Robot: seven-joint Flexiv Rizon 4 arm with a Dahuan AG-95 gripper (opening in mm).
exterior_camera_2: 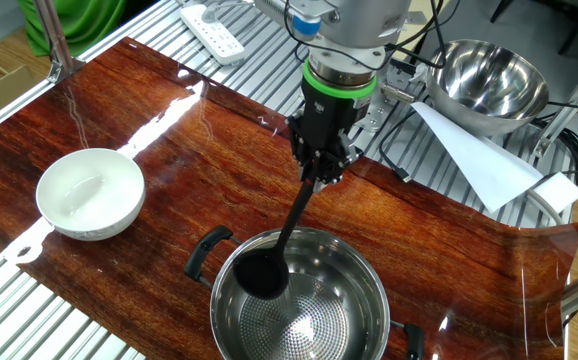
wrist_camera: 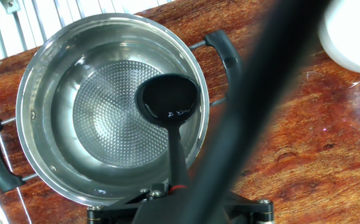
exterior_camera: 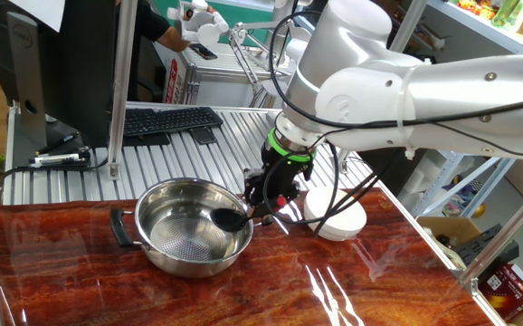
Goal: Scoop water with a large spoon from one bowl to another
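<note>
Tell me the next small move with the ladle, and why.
Probably lift it straight up, keeping the cup level. The pincer is shut on the ladle, whose cup sits inside the steel pot; it must clear the rim before crossing to the white bowl.

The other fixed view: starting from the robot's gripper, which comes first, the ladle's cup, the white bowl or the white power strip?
Measured from the gripper:
1. The black ladle's cup, just below it, hanging over the steel pot.
2. The white power strip, up and left on the metal slats.
3. The white bowl, far left on the wooden tabletop.
</note>
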